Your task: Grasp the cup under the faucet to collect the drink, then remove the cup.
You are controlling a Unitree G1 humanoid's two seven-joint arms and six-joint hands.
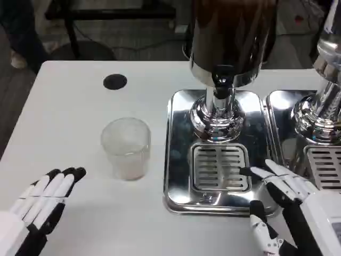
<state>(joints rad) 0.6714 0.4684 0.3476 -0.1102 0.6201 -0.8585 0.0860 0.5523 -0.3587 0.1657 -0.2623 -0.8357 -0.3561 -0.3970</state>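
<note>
Left hand (40,205) above white counter (80,133), fingers together, holding nothing. Clear plastic cup (126,148) upright just beyond it, left of the dispenser tray (178,154). Right hand (287,208) at tray's near corner, fingers spread, empty.

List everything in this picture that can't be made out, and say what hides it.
- Dispenser, head view: its top is cut off by the upper edge; the faucet outlet can't be told.
- Second dispenser: cut off by the right edge.
- Cup: frosted wall, so whether it holds any drink is unclear.
- Left hand: wrist and palm cut off by the bottom-left corner.
- Right hand: partly cut off by the bottom edge.
- Black disc on the table: too small to identify.
</note>
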